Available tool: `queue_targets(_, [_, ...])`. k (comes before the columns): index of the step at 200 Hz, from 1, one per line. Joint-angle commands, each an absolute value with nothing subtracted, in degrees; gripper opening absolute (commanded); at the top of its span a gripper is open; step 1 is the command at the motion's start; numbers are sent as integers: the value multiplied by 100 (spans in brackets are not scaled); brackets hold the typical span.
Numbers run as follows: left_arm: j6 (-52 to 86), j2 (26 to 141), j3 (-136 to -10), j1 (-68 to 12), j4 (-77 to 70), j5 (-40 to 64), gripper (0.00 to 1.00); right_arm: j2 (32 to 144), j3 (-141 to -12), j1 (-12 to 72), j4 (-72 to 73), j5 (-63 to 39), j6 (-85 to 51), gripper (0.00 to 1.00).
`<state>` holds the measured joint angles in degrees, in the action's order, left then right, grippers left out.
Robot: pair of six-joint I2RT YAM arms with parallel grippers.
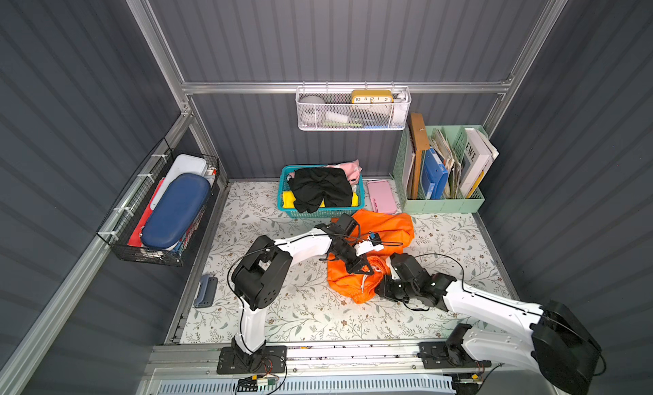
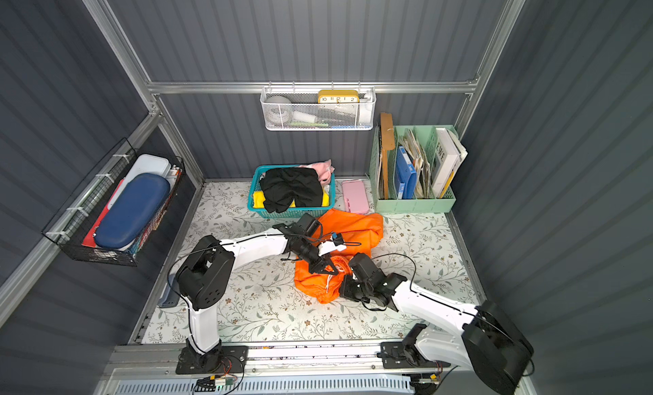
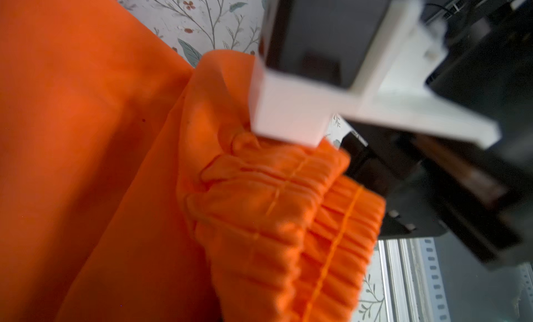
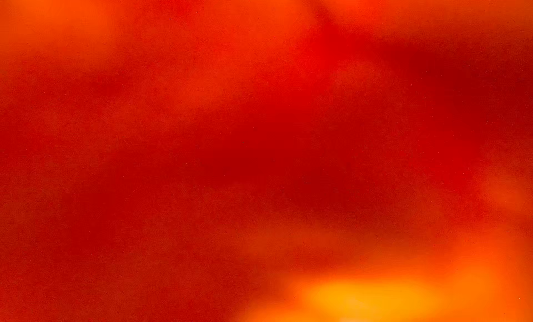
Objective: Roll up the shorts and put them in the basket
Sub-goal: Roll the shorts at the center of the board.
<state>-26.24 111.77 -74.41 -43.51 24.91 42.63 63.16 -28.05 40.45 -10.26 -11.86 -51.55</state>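
The orange shorts (image 1: pixel 385 227) (image 2: pixel 353 227) lie crumpled in the middle of the floral table. My left gripper (image 1: pixel 367 269) (image 2: pixel 332 267) hangs over their gathered elastic waistband (image 3: pixel 274 208); its jaws are hidden behind the fabric in the left wrist view. My right gripper (image 1: pixel 378 287) (image 2: pixel 342 287) is pushed into the near edge of the orange fabric (image 4: pixel 259 133), which fills the right wrist view. Both grippers sit close together at the waistband. The black shorts (image 1: pixel 319 188) (image 2: pixel 291 188) are draped over the teal basket (image 1: pixel 318 213) at the back.
A yellow cloth (image 1: pixel 288 198) and a pink cloth (image 1: pixel 349 168) lie in the basket. A pink case (image 1: pixel 381 197) and a mint file rack (image 1: pixel 441 202) stand at the back right. A grey-blue tool (image 1: pixel 205 290) lies at the left edge. Wire baskets hang on the walls.
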Motion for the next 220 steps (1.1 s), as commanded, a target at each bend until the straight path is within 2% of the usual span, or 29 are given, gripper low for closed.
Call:
queue_targets(1, [-2635, 10879, -7256, -4351, 2557, 4525, 30, 5778, -2618, 3916, -623, -864, -5720, 0])
queue_targets(26, [-2686, 10725, -7222, -4350, 2629, 4665, 39, 5485, -2510, 3885, -482, -624, -5957, 0])
queue_targets(65, [-2677, 10505, -7212, -4348, 2571, 5109, 50, 5963, -2732, 3869, -787, -875, -6013, 0])
queue_targets(117, [-2608, 10460, -7028, -4359, 2513, 5156, 54, 5969, -2639, 3865, -61, -625, -6590, 0])
queue_targets(168, [-2130, 10068, -6450, -4491, 1599, 4684, 56, 5609, -2211, 3838, 649, -267, -7374, 0])
queue_targets(220, [-1747, 10091, -6302, -4904, 938, 4224, 60, 5826, -2169, 3827, 1274, -506, -7624, 0])
